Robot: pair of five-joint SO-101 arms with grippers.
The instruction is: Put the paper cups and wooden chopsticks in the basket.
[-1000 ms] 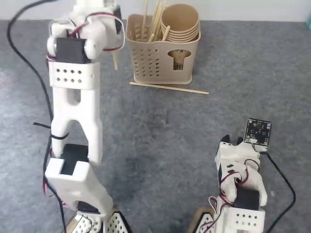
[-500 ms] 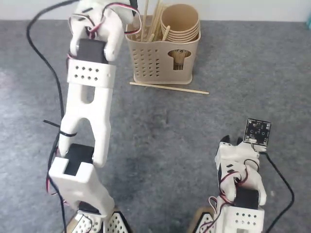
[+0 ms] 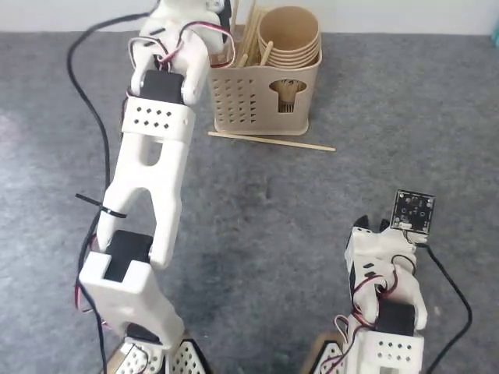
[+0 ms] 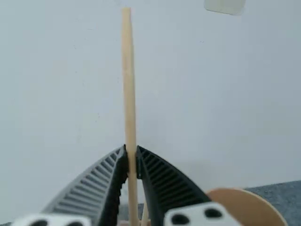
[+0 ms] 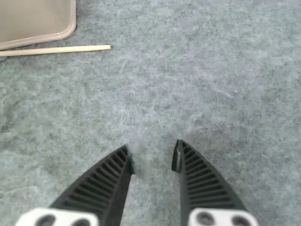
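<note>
At the lower right of the high view the right gripper (image 5: 153, 154) hangs over the grey mat (image 3: 265, 226). Its fingers are spread apart with nothing between them, and it has not shifted in the last second. A small black camera board (image 3: 413, 210) stands at its wrist, any print on it too small to read. From there a wide stretch of mat runs up the frame to the loose chopstick (image 3: 271, 141). It lies flat just in front of the basket (image 3: 257, 97), in the same spot as before.

The left arm (image 3: 152, 164) rises from the lower left to the top edge. A second ago its wrist hung left of the basket; it has since swung right and up the frame, and now overlaps the basket's left rim. The left gripper (image 4: 131, 155) has its fingers pinched on the held chopstick (image 4: 126, 70), which stands upright against the white wall (image 4: 211, 94).

In the basket, at top centre, the paper cups (image 3: 290, 39) are stacked on the right. A bundle of chopsticks (image 3: 251, 27) leans beside them on the left.
</note>
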